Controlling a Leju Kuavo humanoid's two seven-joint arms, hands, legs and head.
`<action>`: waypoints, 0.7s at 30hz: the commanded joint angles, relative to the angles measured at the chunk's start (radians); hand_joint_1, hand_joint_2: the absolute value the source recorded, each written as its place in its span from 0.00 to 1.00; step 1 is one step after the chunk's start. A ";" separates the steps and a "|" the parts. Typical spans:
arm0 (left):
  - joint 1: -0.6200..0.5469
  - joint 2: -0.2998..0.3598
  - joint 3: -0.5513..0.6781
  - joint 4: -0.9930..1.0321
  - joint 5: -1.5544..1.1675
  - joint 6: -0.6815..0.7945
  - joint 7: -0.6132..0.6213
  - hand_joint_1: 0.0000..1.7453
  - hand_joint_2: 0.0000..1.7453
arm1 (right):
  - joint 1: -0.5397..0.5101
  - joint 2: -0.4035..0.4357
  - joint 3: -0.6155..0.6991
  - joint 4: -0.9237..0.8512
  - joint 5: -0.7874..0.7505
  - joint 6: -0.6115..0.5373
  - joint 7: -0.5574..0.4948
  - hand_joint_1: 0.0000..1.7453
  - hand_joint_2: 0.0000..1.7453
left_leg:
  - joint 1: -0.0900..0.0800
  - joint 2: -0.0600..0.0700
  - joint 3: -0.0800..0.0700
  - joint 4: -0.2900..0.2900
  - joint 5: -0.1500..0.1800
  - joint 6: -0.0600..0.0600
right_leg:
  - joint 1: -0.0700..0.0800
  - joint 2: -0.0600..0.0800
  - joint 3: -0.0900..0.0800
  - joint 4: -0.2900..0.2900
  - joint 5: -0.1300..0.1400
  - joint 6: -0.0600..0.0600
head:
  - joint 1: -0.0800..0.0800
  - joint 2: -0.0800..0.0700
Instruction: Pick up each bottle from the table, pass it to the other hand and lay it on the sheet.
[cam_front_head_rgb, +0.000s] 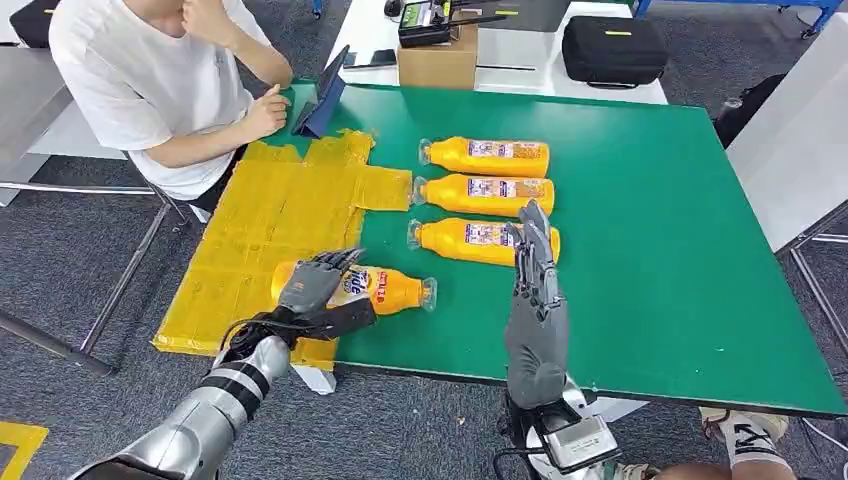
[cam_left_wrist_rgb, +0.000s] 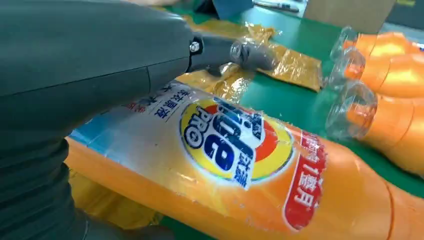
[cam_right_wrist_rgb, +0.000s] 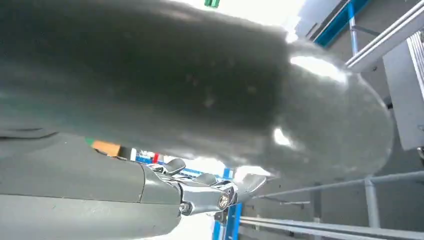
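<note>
An orange detergent bottle (cam_front_head_rgb: 385, 288) lies across the near edge of the yellow sheet (cam_front_head_rgb: 270, 215), its cap end over the green table (cam_front_head_rgb: 650, 250). My left hand (cam_front_head_rgb: 318, 292) is open over it, fingers over its top and thumb along its near side. The left wrist view shows the bottle's label (cam_left_wrist_rgb: 225, 145) close under the palm. Three more orange bottles lie side by side on the table: far (cam_front_head_rgb: 487, 156), middle (cam_front_head_rgb: 487, 194) and near (cam_front_head_rgb: 465, 240). My right hand (cam_front_head_rgb: 535, 300) is raised, empty, with its fingers straight and apart, in front of the near bottle.
A person in a white shirt (cam_front_head_rgb: 150, 80) sits at the table's far left corner, beside a propped tablet (cam_front_head_rgb: 322, 100). Behind the table are a cardboard box (cam_front_head_rgb: 437, 62) and a black case (cam_front_head_rgb: 612, 48). The table's right half is bare green.
</note>
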 joint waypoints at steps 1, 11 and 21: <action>-0.053 0.044 -0.047 0.174 -0.004 -0.139 0.018 0.00 1.00 | -0.053 0.007 -0.044 0.134 -0.024 0.014 0.002 0.00 0.00 | 0.002 0.005 0.008 -0.002 -0.002 -0.002 | 0.002 0.003 0.007 -0.002 -0.001 -0.003 | 0.000 0.000; 0.045 0.001 0.207 -0.073 0.428 -0.347 -0.234 0.00 1.00 | -0.052 -0.005 -0.044 0.145 -0.032 -0.011 0.002 0.00 0.00 | 0.000 0.001 0.012 -0.002 0.000 -0.001 | 0.001 0.001 0.012 -0.002 0.000 -0.002 | 0.000 0.000; 0.111 -0.017 0.240 -0.246 0.562 -0.425 -0.240 0.00 1.00 | -0.050 -0.013 -0.037 0.139 -0.035 -0.026 0.002 0.00 0.00 | 0.001 0.000 0.008 -0.001 -0.001 -0.001 | 0.001 0.000 0.008 -0.001 -0.001 -0.002 | 0.000 0.000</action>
